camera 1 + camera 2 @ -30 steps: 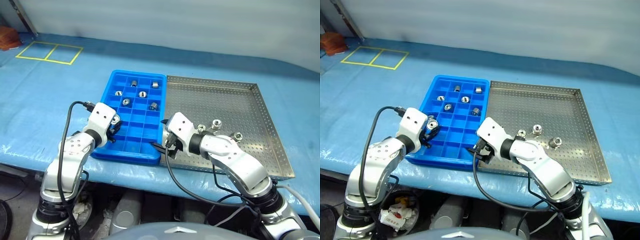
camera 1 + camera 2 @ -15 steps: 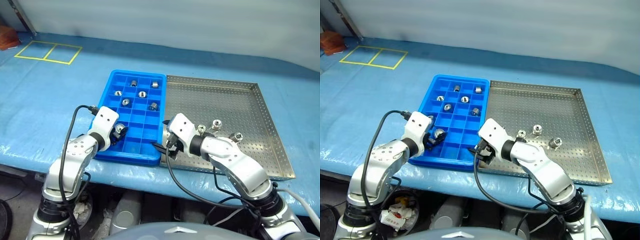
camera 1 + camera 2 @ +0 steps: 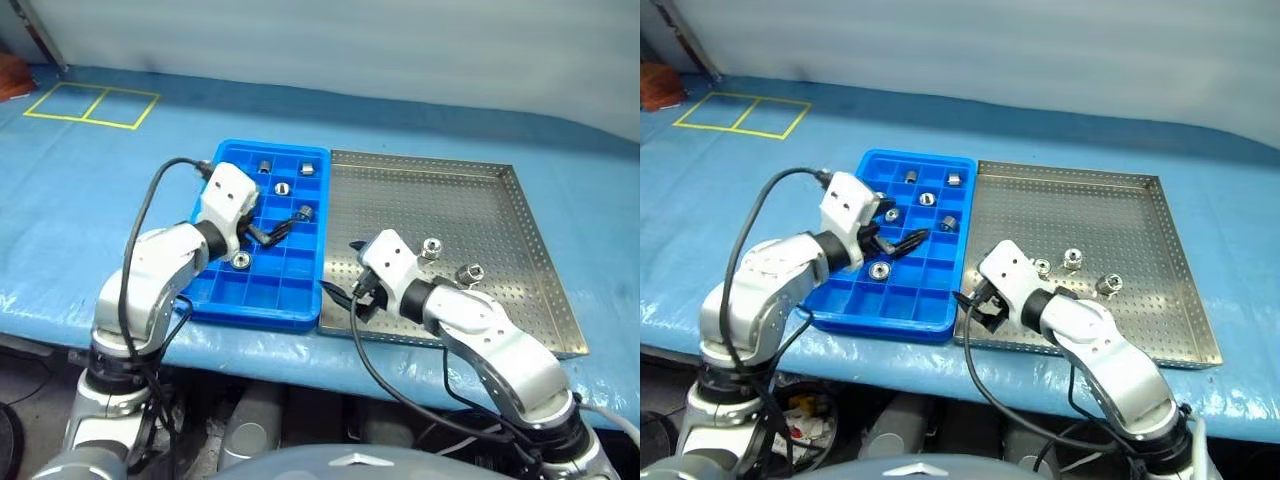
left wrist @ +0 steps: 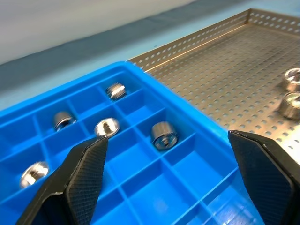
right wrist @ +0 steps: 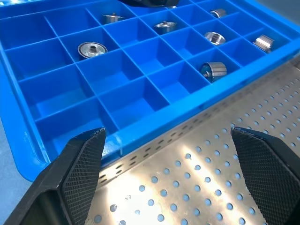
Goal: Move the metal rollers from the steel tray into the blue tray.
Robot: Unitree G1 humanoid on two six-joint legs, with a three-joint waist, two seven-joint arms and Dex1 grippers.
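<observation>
**Roller dropped in the blue tray; left arm swings toward the steel tray**

Since a second ago the left gripper has let go: its jaws, then pinched on a roller at the blue tray's near left edge, now stand wide and empty over the middle of the blue tray, pointing toward three o'clock. That released roller lies flat in a compartment of the tray's second column from the left, just at seven o'clock from the open jaws. Seven more metal rollers sit in the tray, most of them toward twelve o'clock from the gripper.

Across the seam, the right gripper has its jaws equally wide and holds nothing; it hangs low over the near left corner of the steel tray, beside the blue tray's rim, having drifted slightly to the right.

Out at three o'clock from the right gripper, rollers remain on the perforated floor: two show clearly in the left eye view and a third beside them in the right eye view.

My reading: one placement is just finished, eight rollers are across, three wait. Both grippers are free, so the next step is a fresh pick from the steel tray.
</observation>
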